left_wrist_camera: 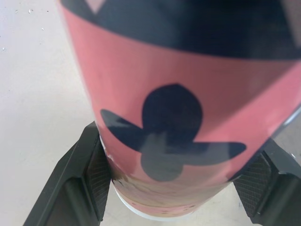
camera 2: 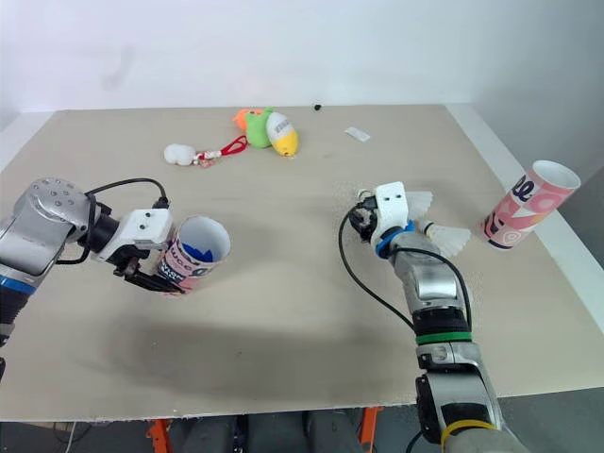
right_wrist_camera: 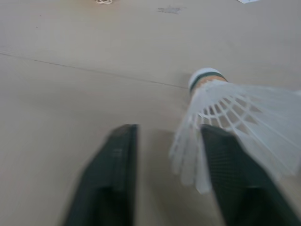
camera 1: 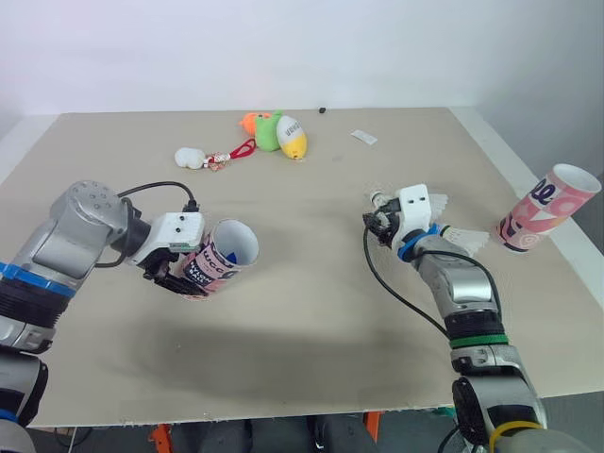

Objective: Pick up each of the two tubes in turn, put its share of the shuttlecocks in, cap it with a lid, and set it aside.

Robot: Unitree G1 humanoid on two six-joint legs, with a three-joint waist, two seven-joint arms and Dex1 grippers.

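Left eye view: left end effector (camera 1: 179,276) grips tube (camera 1: 220,259), mouth tilted up-right.

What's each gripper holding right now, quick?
Left gripper: closed on the pink tube.
Right gripper: open, gripping nothing; a shuttlecock lies beside one finger.

Beige table (camera 1: 311,311), plush toys (camera 1: 278,132) at far edge, shuttlecock (camera 1: 469,238), pink tube (camera 1: 547,209) at right edge.
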